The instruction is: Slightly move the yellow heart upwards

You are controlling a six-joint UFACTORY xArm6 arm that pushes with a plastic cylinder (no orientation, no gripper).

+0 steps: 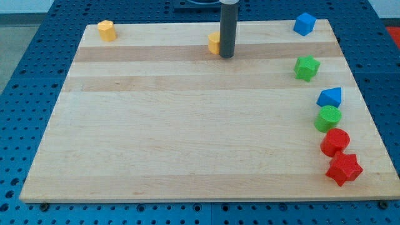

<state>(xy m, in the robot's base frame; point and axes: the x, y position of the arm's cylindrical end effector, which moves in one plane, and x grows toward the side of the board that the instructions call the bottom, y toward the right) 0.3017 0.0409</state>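
A yellow block [214,43] lies near the top middle of the wooden board [187,137]. My rod covers its right part, so I cannot make out its shape. My tip [226,56] rests on the board against the block's right side, a little lower than its middle. A second yellow block [106,30], with angular sides, sits at the board's top left corner, far from the tip. I cannot tell which of the two is the heart.
A blue cube [304,24] sits at the top right corner. Down the right edge lie a green star [306,67], a blue wedge [330,97], a green round block [327,118], a red round block [335,142] and a red star [344,168].
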